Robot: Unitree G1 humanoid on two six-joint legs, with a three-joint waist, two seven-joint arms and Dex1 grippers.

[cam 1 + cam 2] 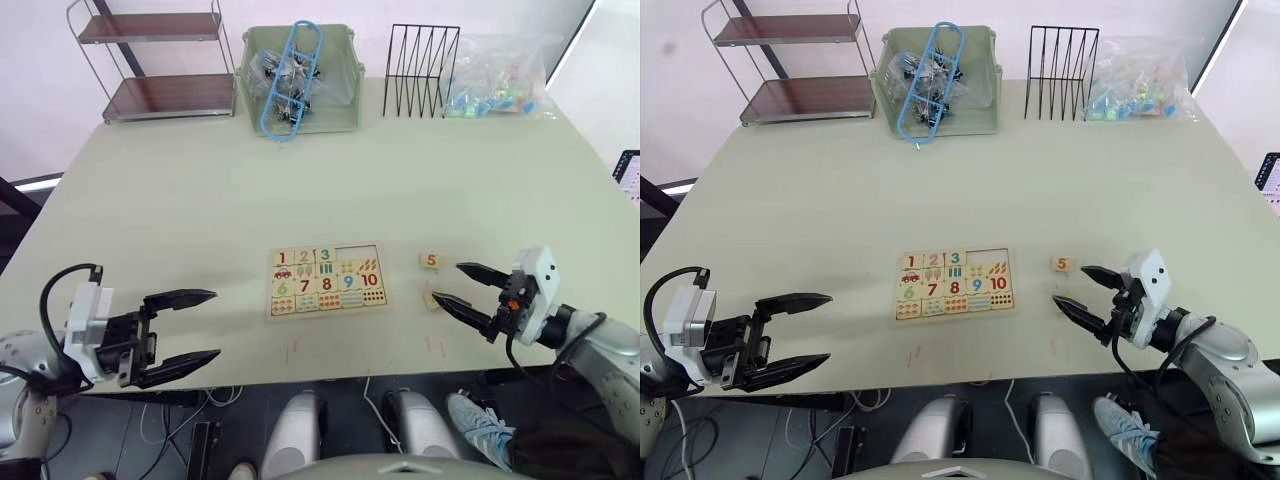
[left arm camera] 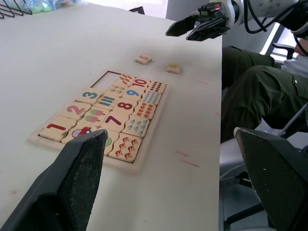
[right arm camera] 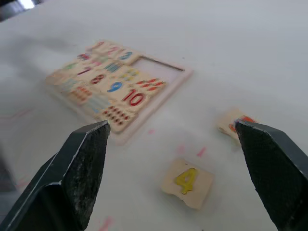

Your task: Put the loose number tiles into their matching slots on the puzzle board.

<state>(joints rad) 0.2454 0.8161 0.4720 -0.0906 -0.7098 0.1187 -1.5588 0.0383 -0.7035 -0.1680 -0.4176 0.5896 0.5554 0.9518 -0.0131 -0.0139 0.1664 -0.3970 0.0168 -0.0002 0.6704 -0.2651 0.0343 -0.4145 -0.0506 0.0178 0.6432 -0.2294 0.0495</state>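
Puzzle board (image 1: 326,281) lies flat on the pale table (image 1: 200,200), near the front edge, roughly centred betw the two arms. Top row has tiles 1, 2, 3 seated; the two slots (image 1: 357,251) at the right end of that row are bare. Lower rows full, 6 to 10 plus picture tiles.

Two loose tiles sit on the table right of the board, apart from it: the 5 tile (image 1: 431,261) further back, the 4 tile (image 3: 186,182) nearer the front edge, numeral up, slightly skewed.

Right gripper (image 1: 466,290) hovers at the 4 tile w/ fingers spread wide, holding nothing; the tile is on the table below the fingertips, not clamped. Left gripper (image 1: 188,327) is well left of the board, fingers also wide apart, empty.

At the table's far edge: wire shelf (image 1: 160,60), green bin (image 1: 300,80) w/ blue clip thing, black wire rack (image 1: 420,70), clear bag of colourful pieces (image 1: 500,80)
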